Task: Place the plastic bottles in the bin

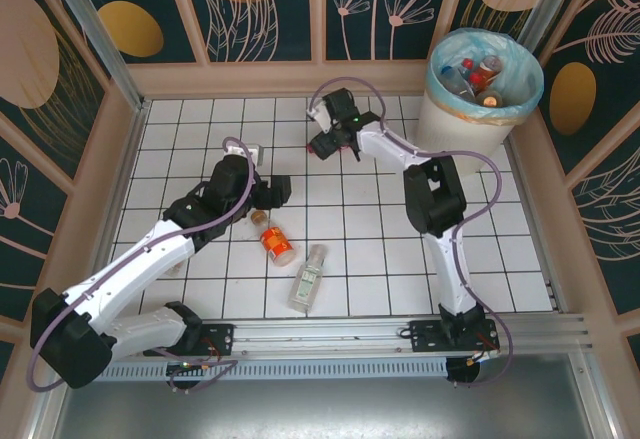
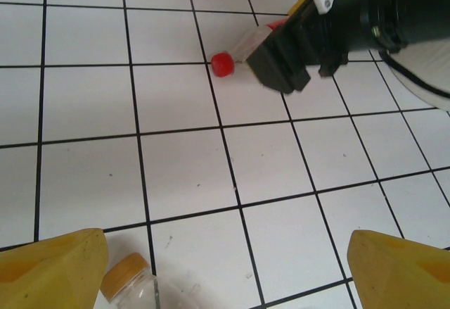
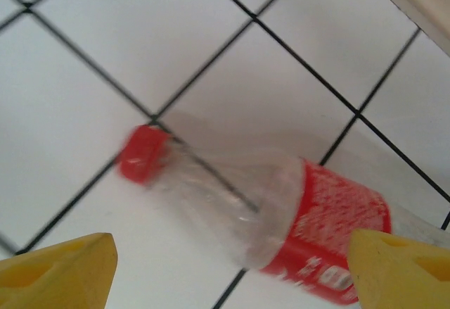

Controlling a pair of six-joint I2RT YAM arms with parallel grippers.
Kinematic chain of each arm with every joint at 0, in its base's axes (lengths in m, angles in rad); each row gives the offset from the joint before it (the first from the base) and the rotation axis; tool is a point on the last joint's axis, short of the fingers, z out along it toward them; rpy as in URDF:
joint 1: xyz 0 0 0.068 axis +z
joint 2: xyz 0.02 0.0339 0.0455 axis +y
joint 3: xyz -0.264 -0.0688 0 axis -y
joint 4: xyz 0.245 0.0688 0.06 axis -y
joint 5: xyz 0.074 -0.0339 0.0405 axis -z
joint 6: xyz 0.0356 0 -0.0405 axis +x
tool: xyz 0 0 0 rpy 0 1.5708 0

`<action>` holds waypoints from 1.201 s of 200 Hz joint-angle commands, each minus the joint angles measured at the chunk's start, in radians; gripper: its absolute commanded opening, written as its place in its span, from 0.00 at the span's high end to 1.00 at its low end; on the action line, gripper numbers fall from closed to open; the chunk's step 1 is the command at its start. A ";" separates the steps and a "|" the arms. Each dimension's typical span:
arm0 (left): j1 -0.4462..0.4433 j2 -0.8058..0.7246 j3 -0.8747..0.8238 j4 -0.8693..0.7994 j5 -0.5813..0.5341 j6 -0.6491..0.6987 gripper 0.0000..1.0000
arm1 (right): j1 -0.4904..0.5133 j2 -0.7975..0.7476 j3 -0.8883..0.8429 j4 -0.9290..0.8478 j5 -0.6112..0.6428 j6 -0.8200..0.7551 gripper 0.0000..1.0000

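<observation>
Your right claw (image 3: 225,263) stands with its two yellow fingers wide apart and holds nothing. The red-label bottle (image 3: 281,217) lies on its side on the tiled surface (image 1: 400,249) below and ahead of them, its red cap pointing away from the bin (image 1: 450,124). I judge that the step in hand is the pick of this bottle. The next move calls for you to lower the claw until the fingers stand on both sides of the clear body, then to close gently, because such a thin round bottle can roll or slip out. After that comes a lift and a short carry to the bin, which stands near, at the far right corner, with several bottles (image 1: 475,77) already inside. Your left claw (image 2: 226,270) is also spread apart and empty, and the orange-capped bottle (image 2: 130,284) lies just beside its left finger. A green-label bottle (image 1: 308,277) waits nearer to the arm bases. The right wrist view is blurred, so the label cannot be read, and the base of the bottle is cut off. The orange-capped bottle is cut by the lower edge, so you cannot judge its full position there. How many bottles are in the bin is hard to count.
</observation>
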 commanded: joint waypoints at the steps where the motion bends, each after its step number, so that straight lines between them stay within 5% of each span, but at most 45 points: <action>1: -0.001 -0.026 -0.009 -0.005 -0.028 -0.018 0.11 | -0.050 0.051 0.116 -0.082 -0.057 0.033 0.13; 72: -0.002 -0.026 -0.007 0.001 -0.025 -0.024 0.11 | -0.118 0.166 0.207 -0.167 -0.178 0.093 0.11; 146: -0.002 -0.009 -0.006 0.031 0.006 -0.033 0.11 | -0.093 0.050 0.040 -0.211 -0.314 0.198 0.04; 240: -0.002 0.002 -0.018 0.053 0.022 -0.039 0.11 | 0.001 -0.062 -0.080 -0.281 -0.230 0.182 0.01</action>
